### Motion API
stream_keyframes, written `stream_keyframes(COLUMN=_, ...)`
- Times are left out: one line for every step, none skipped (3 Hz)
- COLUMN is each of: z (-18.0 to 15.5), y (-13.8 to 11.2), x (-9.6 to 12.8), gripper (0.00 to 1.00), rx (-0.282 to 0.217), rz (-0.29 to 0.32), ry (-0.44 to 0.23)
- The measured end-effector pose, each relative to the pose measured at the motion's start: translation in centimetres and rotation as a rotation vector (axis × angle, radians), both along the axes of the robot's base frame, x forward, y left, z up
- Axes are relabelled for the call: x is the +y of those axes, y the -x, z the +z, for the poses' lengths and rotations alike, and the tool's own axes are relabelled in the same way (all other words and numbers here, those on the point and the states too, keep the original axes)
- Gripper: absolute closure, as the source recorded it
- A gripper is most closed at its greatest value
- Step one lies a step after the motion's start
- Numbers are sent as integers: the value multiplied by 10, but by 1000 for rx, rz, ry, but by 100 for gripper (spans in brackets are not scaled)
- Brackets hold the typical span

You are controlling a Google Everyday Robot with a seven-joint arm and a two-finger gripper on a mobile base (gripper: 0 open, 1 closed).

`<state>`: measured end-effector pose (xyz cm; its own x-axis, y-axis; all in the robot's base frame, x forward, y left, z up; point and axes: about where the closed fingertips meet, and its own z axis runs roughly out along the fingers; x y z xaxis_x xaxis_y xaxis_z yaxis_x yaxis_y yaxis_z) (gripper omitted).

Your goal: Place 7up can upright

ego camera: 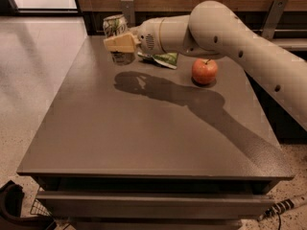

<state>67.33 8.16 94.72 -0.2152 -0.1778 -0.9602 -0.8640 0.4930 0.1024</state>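
The 7up can (pixel 115 27), silvery with faint green markings, is held roughly upright in my gripper (pixel 120 42) above the far left part of the brown table (pixel 144 128). The gripper's beige fingers (pixel 121 42) are shut across the can's middle. The can's lower end (pixel 123 58) hangs a little above the tabletop, and its shadow falls just in front of it. My white arm reaches in from the right.
A green crinkled chip bag (pixel 165 59) lies behind my wrist at the table's far side. A red apple (pixel 205 71) sits to its right. The table's left edge is close to the can. A drawer front runs below the near edge.
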Motion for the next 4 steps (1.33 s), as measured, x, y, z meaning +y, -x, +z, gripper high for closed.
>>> stream_keyframes(z=-7, y=9, x=16, gripper=100, rx=-114, rz=63, ry=6)
stream_keyframes(z=-13, y=13, x=30, gripper=100, rx=-186, rz=94, ry=4)
stream_keyframes(z=-19, y=13, x=41, gripper=100, rx=-207, rz=108, ry=-13)
stream_keyframes(z=-28, y=10, x=51, gripper=100, rx=-196, rz=119, ry=-37)
